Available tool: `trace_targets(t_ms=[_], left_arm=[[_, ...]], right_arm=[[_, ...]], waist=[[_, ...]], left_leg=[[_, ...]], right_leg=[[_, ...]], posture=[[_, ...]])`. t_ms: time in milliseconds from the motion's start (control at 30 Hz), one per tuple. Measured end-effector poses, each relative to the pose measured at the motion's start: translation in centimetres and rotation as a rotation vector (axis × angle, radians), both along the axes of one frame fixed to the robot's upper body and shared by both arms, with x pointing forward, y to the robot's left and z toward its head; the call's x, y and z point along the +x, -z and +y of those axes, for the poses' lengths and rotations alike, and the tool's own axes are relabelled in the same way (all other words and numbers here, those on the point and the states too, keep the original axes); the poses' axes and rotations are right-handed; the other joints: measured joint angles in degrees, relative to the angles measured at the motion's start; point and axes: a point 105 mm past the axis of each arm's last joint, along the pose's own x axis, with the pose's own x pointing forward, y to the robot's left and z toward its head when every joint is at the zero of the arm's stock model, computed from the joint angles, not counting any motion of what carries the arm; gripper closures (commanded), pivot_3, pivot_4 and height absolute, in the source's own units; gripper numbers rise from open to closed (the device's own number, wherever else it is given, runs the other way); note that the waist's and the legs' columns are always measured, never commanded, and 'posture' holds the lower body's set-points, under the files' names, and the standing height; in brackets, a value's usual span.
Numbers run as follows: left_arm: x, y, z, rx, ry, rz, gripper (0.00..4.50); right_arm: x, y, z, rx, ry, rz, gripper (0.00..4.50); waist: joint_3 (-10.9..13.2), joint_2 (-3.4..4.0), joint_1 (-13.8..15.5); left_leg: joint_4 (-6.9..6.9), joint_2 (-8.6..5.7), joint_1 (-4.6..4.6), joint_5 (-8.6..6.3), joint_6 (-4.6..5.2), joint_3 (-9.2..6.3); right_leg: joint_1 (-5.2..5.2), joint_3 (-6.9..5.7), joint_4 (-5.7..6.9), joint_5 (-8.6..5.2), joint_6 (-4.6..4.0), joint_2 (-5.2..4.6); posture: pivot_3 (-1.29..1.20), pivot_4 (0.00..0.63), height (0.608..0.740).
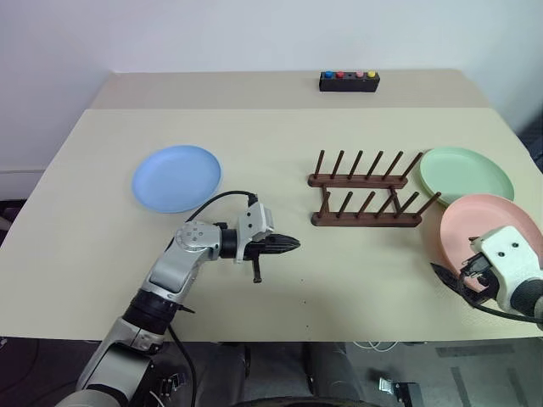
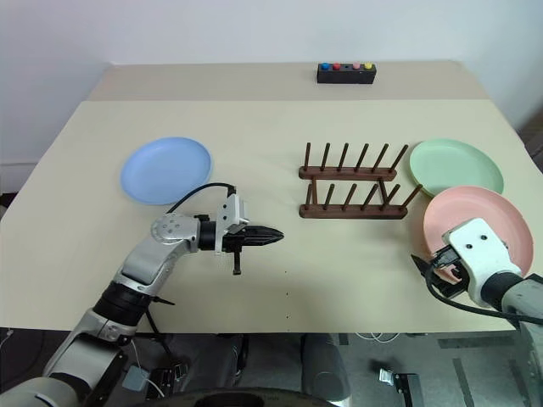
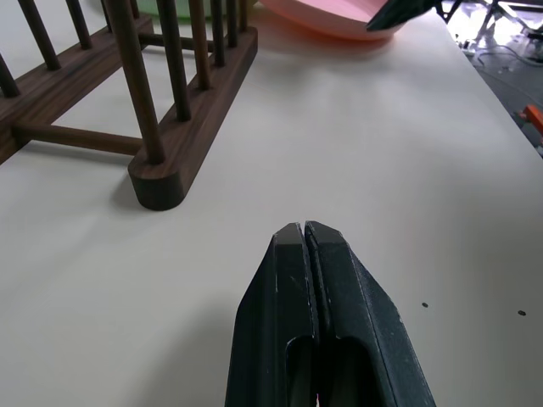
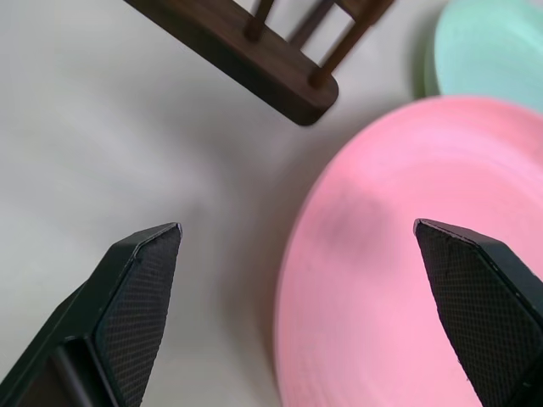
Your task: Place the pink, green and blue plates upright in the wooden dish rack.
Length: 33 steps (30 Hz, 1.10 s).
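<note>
The blue plate (image 1: 176, 177) lies flat on the left of the table. Right of the middle stands the wooden dish rack (image 1: 365, 197) with nothing between its pegs. Just right of the rack lies the green plate (image 1: 467, 174). The pink plate (image 1: 484, 222) lies in front of the green one. My left gripper (image 1: 293, 244) is shut and holds nothing. It points to the right toward the rack's near left end and hovers just above the table. My right gripper (image 4: 297, 227) is open above the pink plate's near left rim, one finger over the plate and the other over bare table.
A small black box with coloured buttons (image 1: 349, 80) sits at the far edge of the beige table (image 1: 356, 288). The table's right edge runs close past the green and pink plates. Bare tabletop lies between the blue plate and the rack.
</note>
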Motion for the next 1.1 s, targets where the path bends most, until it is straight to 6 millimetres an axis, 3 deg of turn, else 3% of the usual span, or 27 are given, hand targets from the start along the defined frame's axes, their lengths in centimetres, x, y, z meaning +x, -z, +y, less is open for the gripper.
trace_targets(t_ms=[100, 333, 367, 800, 1100], left_arm=[[0.0, 0.0, -0.1, -0.003, 0.001, -0.001, 4.5], [0.1, 0.1, 0.0, -0.002, -0.007, -0.002, 4.5], [0.1, 0.1, 0.0, -0.002, -0.009, -0.002, 4.5], [0.2, 0.6, -0.2, 0.001, -0.009, 0.004, 4.5], [0.1, 0.8, -0.6, 0.007, 0.012, 0.006, 4.5]], right_arm=[[0.1, 0.5, 0.1, 0.006, 0.017, 0.01, 0.86], [0.0, 1.8, 0.1, -0.025, 0.044, 0.048, 4.21], [-0.1, 1.8, 0.1, -0.035, 0.049, 0.049, 4.47], [-0.3, 1.2, -1.0, -0.152, 0.117, 0.038, 4.47], [-1.0, -3.7, -1.6, -0.278, 0.116, -0.072, 4.47]], waist=[[0.0, 0.0, 0.0], [0.0, 0.0, 0.0], [0.0, 0.0, 0.0], [0.0, 0.01, 0.0], [0.0, 0.01, 0.0]], left_leg=[[0.0, 0.0, 0.0, 0.0, 0.0, 0.0], [0.0, 0.0, 0.0, 0.0, 0.0, 0.0], [0.0, 0.0, 0.0, 0.0, 0.0, 0.0], [0.0, 0.0, 0.0, 0.0, 0.0, 0.0], [0.01, 0.0, -0.01, 0.0, 0.0, 0.0]], right_leg=[[0.0, 0.0, 0.0, 0.0, 0.0, 0.0], [-0.01, 0.0, 0.0, 0.0, 0.0, 0.0], [0.0, 0.0, 0.0, 0.0, 0.0, 0.0], [-0.01, 0.0, 0.0, 0.0, 0.0, 0.0], [0.0, 0.0, 0.0, 0.0, 0.01, 0.0]], posture=[[0.0, 0.15, 0.74], [0.0, 0.15, 0.74], [0.0, 0.15, 0.74], [0.0, 0.15, 0.74], [0.0, 0.15, 0.74]])
